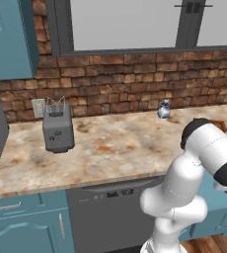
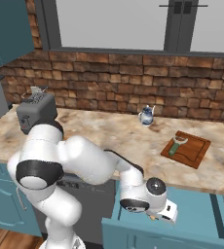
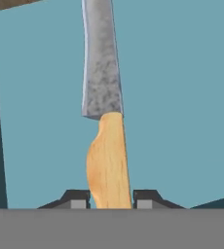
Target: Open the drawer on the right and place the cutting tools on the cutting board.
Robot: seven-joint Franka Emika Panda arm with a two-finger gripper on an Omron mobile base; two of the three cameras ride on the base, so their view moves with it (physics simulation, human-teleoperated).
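1. The gripper (image 3: 111, 200) sat low inside the open drawer (image 3: 182, 97), its 2 dark fingertips (image 3: 76, 198) standing on either side of the knife's tan-yellow handle.
2. The jaws were narrowed almost to the width of that handle, each tip just beside it; whether they were already pressing on it could not be told from the hand view.
3. The knife (image 3: 106, 146) lay flat on the teal drawer floor, with its silver blade pointing away from the gripper toward the top of the hand view.
4. In the right base view, the white arm bent down over the counter's front edge, and the hand (image 2: 155, 204) reached into the drawer (image 2: 201, 209), which stood pulled out below the counter (image 2: 109, 131).
5. A speck of tan-yellow showed just under the hand in that view, where the knife lay.
6. The cutting board (image 2: 194, 151) rested on the counter to the right, above the open drawer and well apart from the gripper.
7. The green-handled peeler (image 2: 177, 145) lay on the left part of the cutting board, silver head toward the brick wall.
8. A small blue-and-white jar (image 2: 146, 115) stood on the counter near the wall, to the left of the board.
9. The grey toaster (image 1: 57, 127) stood further left on the counter, and the dark dishwasher front (image 1: 110, 217) sat below the counter edge.
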